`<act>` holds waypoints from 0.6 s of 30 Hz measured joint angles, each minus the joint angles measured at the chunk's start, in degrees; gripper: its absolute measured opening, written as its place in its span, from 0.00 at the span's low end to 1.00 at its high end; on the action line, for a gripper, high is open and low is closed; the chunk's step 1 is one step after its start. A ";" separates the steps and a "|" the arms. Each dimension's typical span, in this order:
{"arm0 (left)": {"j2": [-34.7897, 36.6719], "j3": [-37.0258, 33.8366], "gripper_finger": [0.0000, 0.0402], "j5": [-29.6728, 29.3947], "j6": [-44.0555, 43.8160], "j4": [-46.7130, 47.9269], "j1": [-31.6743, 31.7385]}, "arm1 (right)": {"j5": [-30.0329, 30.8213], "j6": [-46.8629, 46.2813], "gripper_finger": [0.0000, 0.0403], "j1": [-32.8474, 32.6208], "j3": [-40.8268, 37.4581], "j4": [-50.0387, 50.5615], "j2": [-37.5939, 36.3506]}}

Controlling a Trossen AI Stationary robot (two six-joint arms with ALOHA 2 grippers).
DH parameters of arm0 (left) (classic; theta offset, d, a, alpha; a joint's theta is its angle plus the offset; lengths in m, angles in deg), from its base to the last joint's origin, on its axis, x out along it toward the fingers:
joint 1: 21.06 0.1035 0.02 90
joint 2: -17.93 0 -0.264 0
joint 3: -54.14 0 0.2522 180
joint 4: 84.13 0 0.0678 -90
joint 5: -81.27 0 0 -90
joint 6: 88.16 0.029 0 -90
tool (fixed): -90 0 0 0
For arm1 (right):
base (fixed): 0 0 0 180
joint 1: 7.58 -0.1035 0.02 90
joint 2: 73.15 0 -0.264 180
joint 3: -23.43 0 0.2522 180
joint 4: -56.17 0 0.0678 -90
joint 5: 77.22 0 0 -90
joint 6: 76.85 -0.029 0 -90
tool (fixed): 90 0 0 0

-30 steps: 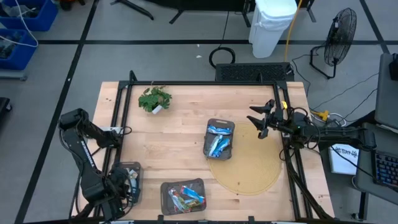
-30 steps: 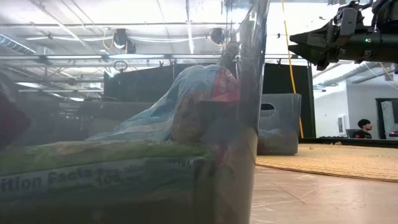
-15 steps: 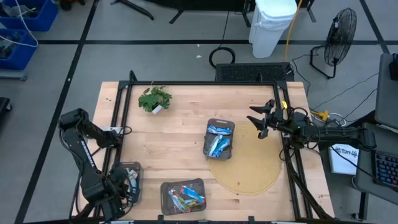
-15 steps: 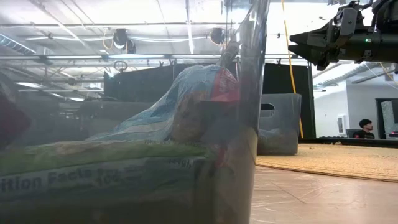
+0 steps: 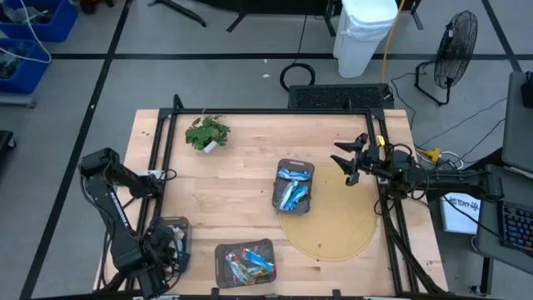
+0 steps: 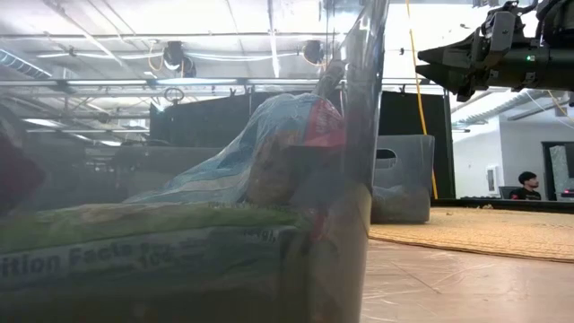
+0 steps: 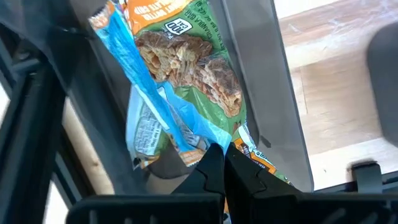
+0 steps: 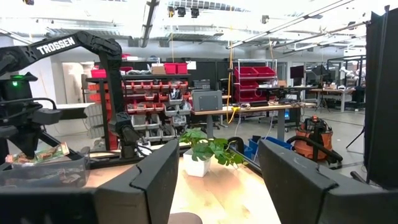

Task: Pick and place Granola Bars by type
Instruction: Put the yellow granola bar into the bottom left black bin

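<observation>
My left gripper [image 5: 163, 247] is down in the dark tray [image 5: 176, 225] at the table's near left corner, shut on a green-and-orange granola bar [image 7: 186, 68] with a blue edge. Blue bars [image 5: 291, 190] lie in the middle tray [image 5: 294, 166]. Mixed blue, red and green bars [image 5: 250, 262] fill the near tray [image 5: 223, 252], which blocks most of the low view [image 6: 269, 161]. My right gripper [image 5: 344, 162] hangs open in the air above the round mat's far right part; in its wrist view [image 8: 214, 180] nothing is between the fingers. My left gripper pinches the green-and-orange bar between its two fingers [image 7: 214, 165] at one end of the wrapper, by the blue edge [image 7: 202, 130]. The bar stretches away from the fingertips over the tray's dark floor. Whether it is lifted off the tray does not show.
A round tan mat [image 5: 333, 217] lies right of centre under the middle tray's near end. A potted green sprig [image 5: 206, 132] stands at the far left. A black frame [image 5: 275, 112] runs around the table. A person [image 6: 526, 185] sits far behind the table.
</observation>
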 joint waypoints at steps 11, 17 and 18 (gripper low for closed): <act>-0.46 0.00 0.00 0.20 0.14 -0.99 0.04 | 0.00 -0.01 0.52 -0.01 0.00 -0.01 -0.01; -0.46 0.00 0.00 0.18 0.12 -1.11 0.04 | 0.00 0.00 0.52 -0.01 0.01 0.00 0.00; -0.46 0.00 0.00 0.18 0.14 -1.17 0.04 | 0.00 0.01 0.52 -0.01 0.01 0.00 0.00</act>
